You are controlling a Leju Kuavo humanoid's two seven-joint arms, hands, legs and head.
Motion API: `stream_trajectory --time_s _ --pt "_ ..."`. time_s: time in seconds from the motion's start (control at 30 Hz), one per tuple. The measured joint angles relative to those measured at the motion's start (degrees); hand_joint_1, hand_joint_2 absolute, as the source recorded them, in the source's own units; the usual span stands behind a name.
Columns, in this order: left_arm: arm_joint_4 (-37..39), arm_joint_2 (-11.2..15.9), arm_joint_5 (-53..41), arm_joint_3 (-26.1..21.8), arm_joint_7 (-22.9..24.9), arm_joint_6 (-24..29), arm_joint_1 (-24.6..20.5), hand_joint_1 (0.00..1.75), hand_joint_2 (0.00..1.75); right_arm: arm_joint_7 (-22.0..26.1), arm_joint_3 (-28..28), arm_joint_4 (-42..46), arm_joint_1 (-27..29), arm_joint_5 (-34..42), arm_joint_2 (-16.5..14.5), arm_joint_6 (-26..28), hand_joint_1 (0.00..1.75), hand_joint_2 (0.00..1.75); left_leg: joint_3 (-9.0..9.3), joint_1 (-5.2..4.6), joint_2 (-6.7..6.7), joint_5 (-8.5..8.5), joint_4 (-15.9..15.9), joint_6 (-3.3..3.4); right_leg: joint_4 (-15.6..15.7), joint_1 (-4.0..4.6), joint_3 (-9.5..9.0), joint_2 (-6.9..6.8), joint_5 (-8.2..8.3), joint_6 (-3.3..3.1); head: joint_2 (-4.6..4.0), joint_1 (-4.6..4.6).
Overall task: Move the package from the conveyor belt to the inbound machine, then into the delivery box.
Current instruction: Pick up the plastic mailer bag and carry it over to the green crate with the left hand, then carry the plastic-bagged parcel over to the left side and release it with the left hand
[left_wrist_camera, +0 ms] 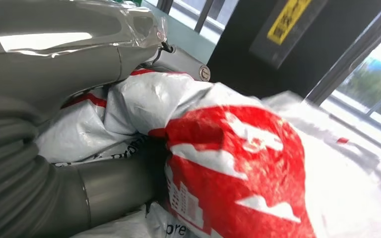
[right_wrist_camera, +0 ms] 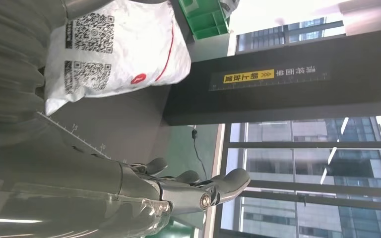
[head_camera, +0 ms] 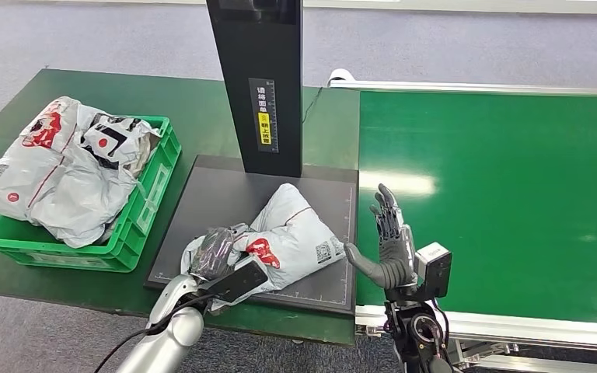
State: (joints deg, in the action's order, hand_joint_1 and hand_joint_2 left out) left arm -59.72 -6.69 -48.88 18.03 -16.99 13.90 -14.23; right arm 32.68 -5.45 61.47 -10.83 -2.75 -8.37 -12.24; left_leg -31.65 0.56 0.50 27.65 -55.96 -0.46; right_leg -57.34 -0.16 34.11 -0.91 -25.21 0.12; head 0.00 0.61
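The white plastic package [head_camera: 295, 233] with red print and QR labels lies on the dark plate of the inbound machine [head_camera: 218, 186], in front of its black column [head_camera: 260, 85]. My left hand [head_camera: 216, 252] grips the package's near left end; in the left wrist view the crumpled bag [left_wrist_camera: 238, 163] bulges between thumb and fingers [left_wrist_camera: 104, 183]. My right hand [head_camera: 389, 241] stands upright and open just right of the package, at the plate's right edge, holding nothing. The right wrist view shows the package [right_wrist_camera: 114, 49] beyond the spread fingers [right_wrist_camera: 178, 191].
A green delivery box [head_camera: 151, 183] stands left of the plate, heaped with several white packages [head_camera: 54, 171]. The green conveyor belt [head_camera: 497, 194] stretches to the right with nothing on it. The column [right_wrist_camera: 278, 94] rises behind the plate.
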Motion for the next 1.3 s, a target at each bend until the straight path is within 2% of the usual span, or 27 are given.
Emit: stream_trajectory --time_s 0.37,0.57,0.73,0.83,1.0,1.17,1.3 --pt "-6.8 -0.1 9.4 -2.0 -8.5 7.8 3.8 1.75 1.75 -0.2 1.0 1.4 0.5 0.4 0.0 0.0 0.0 1.75 -0.12 0.0 0.05 0.0 0.0 0.0 0.0 0.0 0.12 0.03 0.0 0.0 0.0 -0.01" --pt "-12.5 -0.2 11.6 -3.3 -15.5 18.5 4.9 1.75 1.75 -0.3 1.4 1.4 0.5 1.3 0.0 -0.1 0.0 1.75 -0.13 0.0 0.05 0.0 0.0 0.0 0.0 0.01 0.13 0.03 0.0 0.0 0.0 0.0" --pt "-17.4 -0.3 9.9 -4.9 -19.0 24.5 5.2 1.75 1.75 -0.4 1.4 1.4 0.4 2.2 0.0 0.2 0.0 1.75 -0.13 0.0 0.05 0.0 0.0 0.0 0.0 0.01 0.13 0.03 0.0 0.0 0.0 0.01" --pt "-20.3 -1.4 4.2 -8.4 -21.5 25.7 5.0 1.75 1.75 -0.2 1.3 1.4 0.5 2.6 0.0 0.4 0.0 1.75 -0.13 0.0 0.06 0.0 0.0 0.0 0.0 0.01 0.12 0.04 0.0 0.0 0.0 -0.01" --pt "-25.5 -3.9 -6.2 -18.6 -22.7 25.8 2.8 1.75 1.75 0.0 0.7 1.2 0.4 2.9 0.0 0.7 0.0 1.75 -0.11 0.01 0.09 -0.01 0.0 0.0 0.0 0.02 0.13 0.05 0.01 -0.01 0.0 0.0" --pt "-28.0 -5.3 -8.7 -26.2 -22.8 25.9 0.2 1.75 1.75 0.1 0.0 1.0 0.2 3.2 0.1 1.0 0.0 1.75 -0.12 0.03 0.07 -0.03 0.0 -0.01 0.0 0.05 0.13 0.04 0.01 -0.01 0.0 -0.01" --pt "-28.2 -5.5 -12.2 -33.4 -22.8 25.9 -3.9 1.75 1.75 0.2 -0.3 0.8 0.1 3.7 0.1 1.6 0.0 1.75 -0.13 0.03 0.11 -0.04 0.0 -0.01 0.0 0.05 0.12 0.06 0.02 -0.02 0.0 -0.02"
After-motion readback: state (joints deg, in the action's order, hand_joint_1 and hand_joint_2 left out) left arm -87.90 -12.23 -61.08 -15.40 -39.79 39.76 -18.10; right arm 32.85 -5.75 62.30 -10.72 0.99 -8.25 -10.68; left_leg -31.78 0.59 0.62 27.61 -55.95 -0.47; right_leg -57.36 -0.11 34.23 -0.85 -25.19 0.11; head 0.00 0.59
